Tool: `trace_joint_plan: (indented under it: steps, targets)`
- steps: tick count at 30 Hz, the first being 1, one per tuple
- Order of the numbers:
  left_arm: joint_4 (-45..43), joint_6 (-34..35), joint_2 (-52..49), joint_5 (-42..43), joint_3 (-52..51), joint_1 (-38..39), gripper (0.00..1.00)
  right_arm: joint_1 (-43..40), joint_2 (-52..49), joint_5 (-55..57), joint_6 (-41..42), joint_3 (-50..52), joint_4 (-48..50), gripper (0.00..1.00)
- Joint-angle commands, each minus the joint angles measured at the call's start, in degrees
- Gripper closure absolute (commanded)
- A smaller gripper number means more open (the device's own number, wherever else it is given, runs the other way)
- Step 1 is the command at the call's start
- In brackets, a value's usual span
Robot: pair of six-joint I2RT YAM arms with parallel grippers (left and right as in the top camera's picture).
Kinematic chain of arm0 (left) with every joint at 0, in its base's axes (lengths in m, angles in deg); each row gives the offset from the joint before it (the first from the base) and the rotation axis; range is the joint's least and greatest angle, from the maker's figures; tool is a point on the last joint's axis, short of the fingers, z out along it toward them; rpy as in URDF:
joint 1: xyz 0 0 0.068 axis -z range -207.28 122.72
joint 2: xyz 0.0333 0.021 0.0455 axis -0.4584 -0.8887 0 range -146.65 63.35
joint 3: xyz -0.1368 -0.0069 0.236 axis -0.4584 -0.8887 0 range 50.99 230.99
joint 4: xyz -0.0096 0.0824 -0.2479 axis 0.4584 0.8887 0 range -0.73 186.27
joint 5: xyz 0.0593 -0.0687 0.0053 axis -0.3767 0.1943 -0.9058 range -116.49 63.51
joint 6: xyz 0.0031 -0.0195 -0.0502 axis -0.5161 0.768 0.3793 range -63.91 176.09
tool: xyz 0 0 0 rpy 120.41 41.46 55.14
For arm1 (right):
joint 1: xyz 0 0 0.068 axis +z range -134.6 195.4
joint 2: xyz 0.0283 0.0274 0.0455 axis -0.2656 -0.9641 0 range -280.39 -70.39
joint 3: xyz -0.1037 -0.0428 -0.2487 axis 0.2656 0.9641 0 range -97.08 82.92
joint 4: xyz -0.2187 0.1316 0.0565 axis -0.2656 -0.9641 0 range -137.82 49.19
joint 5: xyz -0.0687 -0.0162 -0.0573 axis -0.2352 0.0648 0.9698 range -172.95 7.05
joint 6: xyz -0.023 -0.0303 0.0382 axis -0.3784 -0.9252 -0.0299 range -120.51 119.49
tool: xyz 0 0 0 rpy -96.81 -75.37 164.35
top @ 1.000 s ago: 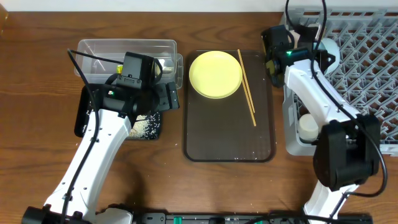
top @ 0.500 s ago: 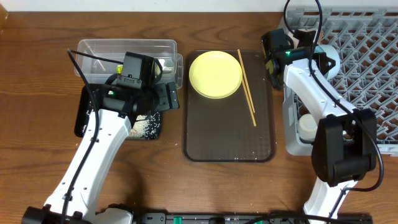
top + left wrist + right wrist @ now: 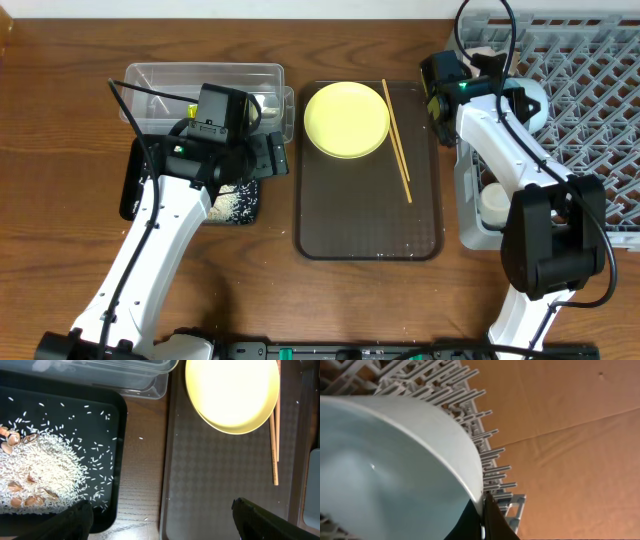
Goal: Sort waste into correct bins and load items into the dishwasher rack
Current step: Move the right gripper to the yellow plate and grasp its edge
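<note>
Right gripper (image 3: 483,510) pinches the bowl (image 3: 395,475) by its rim at the rack (image 3: 590,90); left gripper (image 3: 162,520) gapes wide above black tray (image 3: 121,460) of rice (image 3: 40,470), plate (image 3: 232,390) and chopsticks (image 3: 274,435) beside.

we see the right gripper (image 3: 485,517) shifted slightly over the dishwasher rack (image 3: 590,90), carrying the light blue bowl (image 3: 395,470) pinched at its rim; almost no motion in the last half second.

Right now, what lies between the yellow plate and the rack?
Overhead view: the wooden chopsticks on the brown tray, then the right arm at the edge of the dishwasher rack.
</note>
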Motion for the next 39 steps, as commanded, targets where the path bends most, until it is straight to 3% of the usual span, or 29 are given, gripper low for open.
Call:
trace_joint_plan:
  steps: [1, 6, 10, 11, 13, 19, 29, 35, 39]
  targets:
    - [0.0, 0.0, -0.3, -0.3, 0.0, -0.2, 0.09, -0.2, 0.0, -5.4, 0.2, 0.5, -1.4, 0.99]
    - [0.0, 0.0, -0.3, -0.3, 0.0, -0.2, 0.09, 0.5, 0.0, -7.7, 0.2, 0.5, -2.0, 0.99]
    - [0.0, 0.0, -0.3, -0.3, 0.0, -0.2, 0.09, 2.4, 0.1, -9.6, 0.2, 0.5, -2.8, 0.91]
    - [0.0, 0.0, -0.3, -0.3, 0.0, -0.2, 0.09, 3.0, 0.1, -9.8, 0.2, 0.5, -3.1, 0.88]
    - [0.0, 0.0, -0.3, -0.3, 0.0, -0.2, 0.09, 4.2, 0.1, -10.2, 0.2, 0.5, -3.7, 0.68]
    - [0.0, 0.0, -0.3, -0.3, 0.0, -0.2, 0.09, 8.2, 0.1, -11.1, 0.2, 0.4, -3.7, 0.39]
    - [0.0, 0.0, -0.3, -0.3, 0.0, -0.2, 0.09, 9.0, 0.1, -26.8, -6.4, -6.2, -3.7, 0.32]
    - [0.0, 0.0, -0.3, -0.3, 0.0, -0.2, 0.09, 8.6, 0.1, -53.1, -8.8, -14.3, -2.1, 0.19]
    - [0.0, 0.0, -0.3, -0.3, 0.0, -0.2, 0.09, 8.6, -0.4, -66.8, -3.7, -12.9, 3.4, 0.37]
